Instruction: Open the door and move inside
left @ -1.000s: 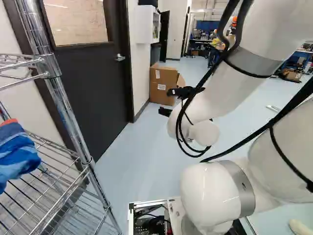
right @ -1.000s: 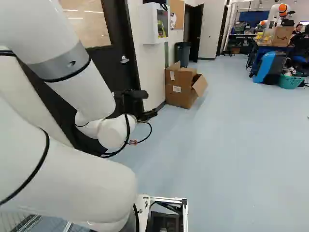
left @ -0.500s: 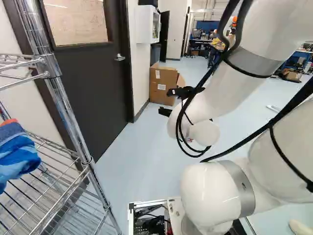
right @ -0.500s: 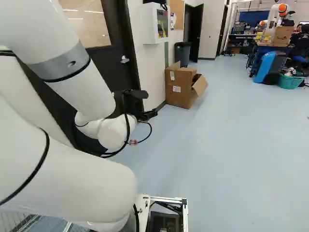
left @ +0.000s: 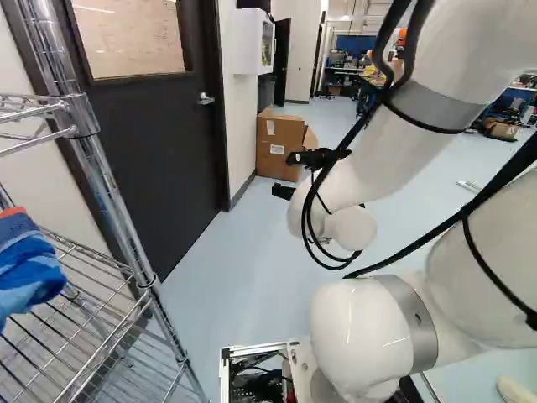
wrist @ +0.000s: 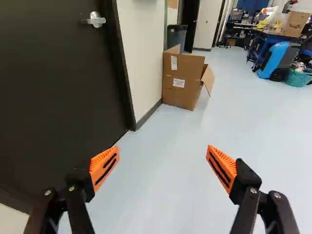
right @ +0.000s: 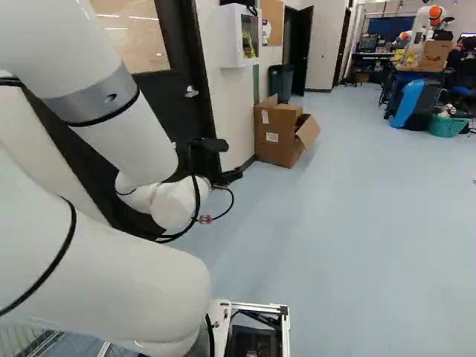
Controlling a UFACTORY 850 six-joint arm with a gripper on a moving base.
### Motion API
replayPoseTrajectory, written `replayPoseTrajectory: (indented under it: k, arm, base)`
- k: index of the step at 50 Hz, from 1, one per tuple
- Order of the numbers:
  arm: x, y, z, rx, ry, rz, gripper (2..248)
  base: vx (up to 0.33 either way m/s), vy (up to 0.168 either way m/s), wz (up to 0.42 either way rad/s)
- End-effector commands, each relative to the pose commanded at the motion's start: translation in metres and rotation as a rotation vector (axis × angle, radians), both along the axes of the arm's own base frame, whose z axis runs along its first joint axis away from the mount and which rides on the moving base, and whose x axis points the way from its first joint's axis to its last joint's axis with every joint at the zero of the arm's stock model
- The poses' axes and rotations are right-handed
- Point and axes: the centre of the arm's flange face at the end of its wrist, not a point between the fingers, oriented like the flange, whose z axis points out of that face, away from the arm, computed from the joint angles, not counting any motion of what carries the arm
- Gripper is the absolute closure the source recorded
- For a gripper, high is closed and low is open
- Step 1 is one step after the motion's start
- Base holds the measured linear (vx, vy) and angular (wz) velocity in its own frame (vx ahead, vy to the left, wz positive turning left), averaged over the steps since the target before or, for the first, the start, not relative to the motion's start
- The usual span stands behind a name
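The dark door (left: 159,143) with a window in its upper half stands shut in its frame, left of the arm. Its silver lever handle (left: 205,98) is on the side nearer the cardboard box; the wrist view shows this handle (wrist: 94,20) too, well ahead of the gripper and off to one side. My gripper (right: 230,176) hangs in front of the arm, lower than the handle and apart from it. In the wrist view the gripper (wrist: 163,150) is open, its orange pads wide apart with only floor seen between them.
A wire rack (left: 109,197) with blue cloth (left: 29,264) stands close at the left, between base and door. Past the door frame are a cardboard box (right: 282,134), a wall cabinet (right: 238,36) and a dark bin (right: 281,80). Another robot (right: 427,21) stands far off.
The base has moved slightly: the near rack and its cloth have slid a little left in the left base view, while the door looks almost unchanged. The arm holds its pose.
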Motion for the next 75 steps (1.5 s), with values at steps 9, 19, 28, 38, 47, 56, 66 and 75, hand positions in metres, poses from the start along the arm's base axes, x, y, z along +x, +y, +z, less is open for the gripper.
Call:
replayPoseTrajectory:
  k: [9,19,28,38,47,56,66,75]
  arm:
    - [0.0,0.0,0.0,0.0,0.0,0.0,3]
    - [0.0,0.0,0.0,0.0,0.0,0.0,3]
    - [0.0,0.0,0.0,0.0,0.0,0.0,3]
    - [0.0,0.0,0.0,0.0,0.0,0.0,3]
    - [0.0,0.0,0.0,0.0,0.0,0.0,3]
    - [0.0,0.0,0.0,0.0,0.0,0.0,3]
    - [0.0,0.0,0.0,0.0,0.0,0.0,3]
    - [0.0,0.0,0.0,0.0,0.0,0.0,3]
  base:
    - [0.098,-0.001,-0.017]
    - [0.136,-0.028,-0.01]
    - [0.154,-0.035,0.092]
    - [0.16,-0.026,0.188]
    - [0.165,-0.027,0.195]
    - [0.171,-0.027,0.2]
    - [0.171,-0.028,0.207]
    - [0.175,-0.028,0.202]
